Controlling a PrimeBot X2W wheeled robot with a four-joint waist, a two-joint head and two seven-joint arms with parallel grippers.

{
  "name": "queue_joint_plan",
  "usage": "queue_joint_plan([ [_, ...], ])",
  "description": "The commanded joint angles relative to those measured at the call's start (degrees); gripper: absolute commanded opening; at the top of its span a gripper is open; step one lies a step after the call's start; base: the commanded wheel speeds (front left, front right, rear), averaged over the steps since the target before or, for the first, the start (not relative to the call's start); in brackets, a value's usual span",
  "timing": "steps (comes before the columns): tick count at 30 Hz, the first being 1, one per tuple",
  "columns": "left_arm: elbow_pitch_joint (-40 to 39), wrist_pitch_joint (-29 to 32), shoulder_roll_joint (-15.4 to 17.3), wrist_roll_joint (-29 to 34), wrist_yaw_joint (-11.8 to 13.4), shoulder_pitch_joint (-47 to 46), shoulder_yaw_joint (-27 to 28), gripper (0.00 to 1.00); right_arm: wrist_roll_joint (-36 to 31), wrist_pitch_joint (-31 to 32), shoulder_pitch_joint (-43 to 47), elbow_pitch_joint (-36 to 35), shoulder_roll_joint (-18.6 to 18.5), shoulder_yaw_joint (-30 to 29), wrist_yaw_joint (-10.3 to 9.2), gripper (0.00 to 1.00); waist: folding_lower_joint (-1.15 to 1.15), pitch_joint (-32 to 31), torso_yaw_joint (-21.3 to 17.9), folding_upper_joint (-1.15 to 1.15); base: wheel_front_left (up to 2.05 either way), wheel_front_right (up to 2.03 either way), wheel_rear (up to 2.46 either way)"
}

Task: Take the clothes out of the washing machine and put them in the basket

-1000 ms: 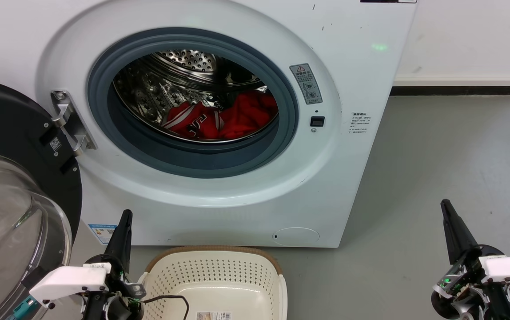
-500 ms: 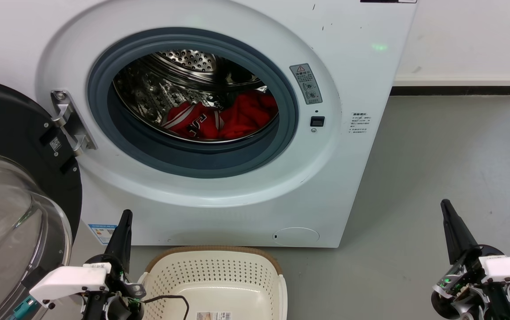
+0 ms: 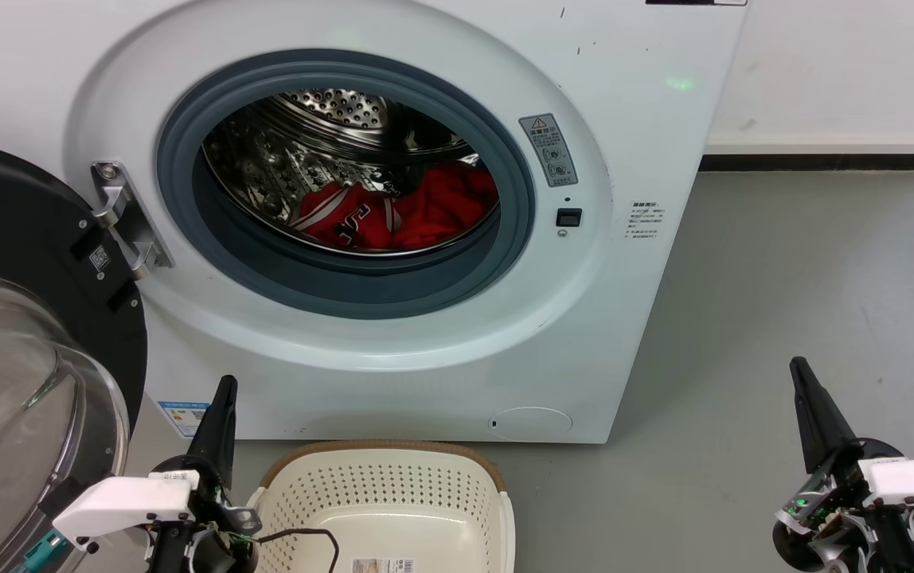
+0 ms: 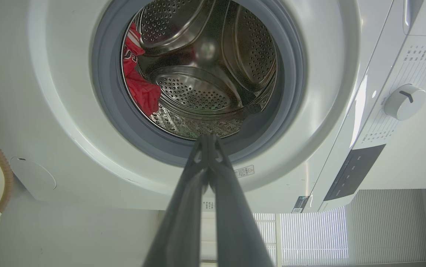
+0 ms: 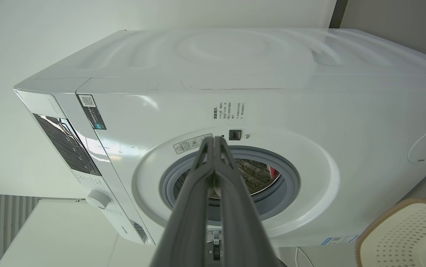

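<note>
Nothing moved — red clothes (image 3: 425,208) lie crumpled inside the washing machine (image 3: 584,334).

The left tool (image 3: 224,390) at lower left and the right tool (image 3: 799,370) at lower right both point up the frame, fingers (image 4: 231,207) pressed together.

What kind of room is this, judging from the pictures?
Probably a laundry area: a front-loading washing machine stands on a grey floor, its door open, with a laundry basket before it.
</note>
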Motion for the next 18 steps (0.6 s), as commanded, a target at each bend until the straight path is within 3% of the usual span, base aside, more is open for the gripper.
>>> queue_joint_plan([
  [1, -0.02, 0.1, -0.04, -0.12, -0.17, -0.37, 0.17, 0.0, -0.25, 0.01, -0.74, 0.07, 0.21, 0.04, 0.0, 0.0, 0.0, 0.0, 0.0, 0.0, 0.0, 0.0, 0.0],
  [3, -0.02, 0.1, -0.04, -0.12, -0.17, -0.37, 0.17, 0.0, -0.25, 0.01, -0.74, 0.07, 0.21, 0.04, 0.0, 0.0, 0.0, 0.0, 0.0, 0.0, 0.0, 0.0, 0.0],
  [4, 0.1, -0.01, -0.01, 0.0, 0.0, 0.03, -0.01, 1.0, 0.0, 0.0, 0.03, 0.08, 0.0, 0.0, 0.0, 1.0, 0.0, 0.0, 0.0, 0.0, 0.0, 0.0, 0.0],
  [12, 0.3, -1.62, -0.11, 1.26, 0.01, 1.56, -0.24, 1.0, -1.01, -1.55, 1.49, 1.22, 0.03, 0.31, 0.0, 1.0, 0.0, 0.04, 0.0, 0.0, 0.0, 0.0, 0.0],
  [18, -1.47, -3.3, -0.1, 6.58, 0.27, 1.76, 0.42, 1.0, -7.13, -3.24, 1.7, -0.02, 0.04, -0.13, 0.0, 1.0, 0.0, 0.15, -0.03, 0.0, 0.0, 0.0, 0.0],
])
